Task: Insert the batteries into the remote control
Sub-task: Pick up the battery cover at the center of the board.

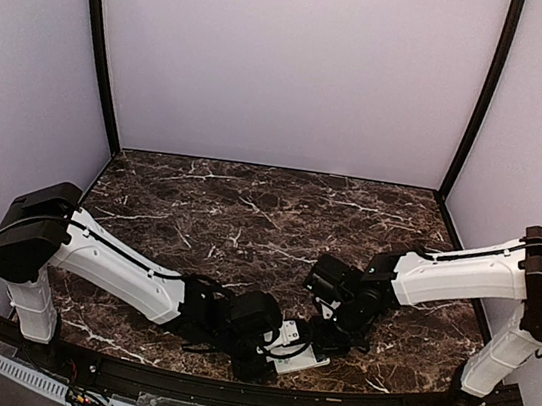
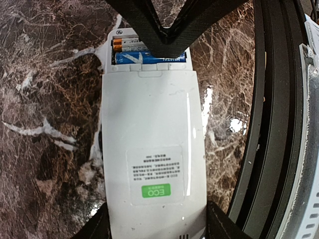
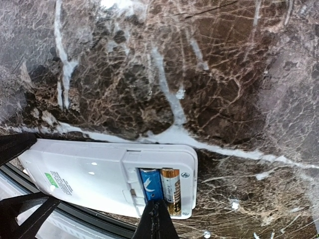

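Overhead, only a white corner of the remote control (image 1: 292, 357) shows between the two black wrists, near the table's front edge; the wrist views supply the rest. Left of the remote, the left gripper (image 2: 157, 226) clamps it by its long sides at the end away from the batteries, with a dark finger (image 2: 94, 226) pressed to each edge. The remote is turned back-up over the glossy brown marble-patterned tabletop (image 2: 45, 99). Its back is smooth white plastic with a printed sticker bearing a green ECO patch (image 2: 155, 190). At the remote's other end, the open battery bay (image 2: 115, 50) holds a slim blue battery (image 2: 144, 58). Beside it lies a second battery (image 2: 124, 45) with an orange tip. The right wrist view shows that cell's gold band and a small screw (image 3: 185, 175) at the bay's corner. Right of the remote, the right gripper (image 3: 156, 211) has its fingers drawn together to a point, the tip lying over the cells in the bay.
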Controlling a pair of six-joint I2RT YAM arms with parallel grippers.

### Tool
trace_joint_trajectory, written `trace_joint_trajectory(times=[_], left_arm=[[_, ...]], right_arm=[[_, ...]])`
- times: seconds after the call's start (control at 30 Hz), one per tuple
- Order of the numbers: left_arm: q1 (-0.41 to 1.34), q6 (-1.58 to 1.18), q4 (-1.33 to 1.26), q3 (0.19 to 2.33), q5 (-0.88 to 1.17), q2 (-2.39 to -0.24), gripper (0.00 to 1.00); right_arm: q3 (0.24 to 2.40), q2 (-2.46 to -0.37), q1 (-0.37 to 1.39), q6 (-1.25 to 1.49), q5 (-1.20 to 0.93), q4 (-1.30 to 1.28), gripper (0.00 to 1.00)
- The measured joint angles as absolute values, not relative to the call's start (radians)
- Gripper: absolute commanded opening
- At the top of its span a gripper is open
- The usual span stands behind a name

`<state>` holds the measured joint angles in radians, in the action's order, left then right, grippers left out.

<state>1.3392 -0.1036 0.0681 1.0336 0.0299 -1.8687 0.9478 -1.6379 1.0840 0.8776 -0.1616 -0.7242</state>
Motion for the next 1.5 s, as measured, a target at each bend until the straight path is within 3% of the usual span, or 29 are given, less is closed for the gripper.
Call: trace_joint_trajectory(times=[0.2,0.47,0.73,0.87,1.5], left_arm=[[1.339,-0.104,0.068,1.034,0.030,-1.869,0.56],[1.339,-0.098,0.068,1.032,0.029,-1.869,0.64],[1.345,-0.080,0.059,1.021,0.033,-1.863,0.89],[1.346,-0.068,0.058,1.015,0.031,-1.857,0.98],[1.344,-0.061,0.191,0.951,-0.039,-1.682,0.98]], right_arm=[[0.954,-1.638,1.085,0.881,-0.157,-0.731,0.01],[1.058,-1.574,0.960,0.764,-0.087,-0.850,0.23],[1.179,-1.522,0.713,0.576,0.039,-0.897,0.37],[1.190,-1.624,0.630,0.495,0.108,-0.922,0.38],[1.251,-1.869,0.524,0.255,0.217,-0.881,0.25]])
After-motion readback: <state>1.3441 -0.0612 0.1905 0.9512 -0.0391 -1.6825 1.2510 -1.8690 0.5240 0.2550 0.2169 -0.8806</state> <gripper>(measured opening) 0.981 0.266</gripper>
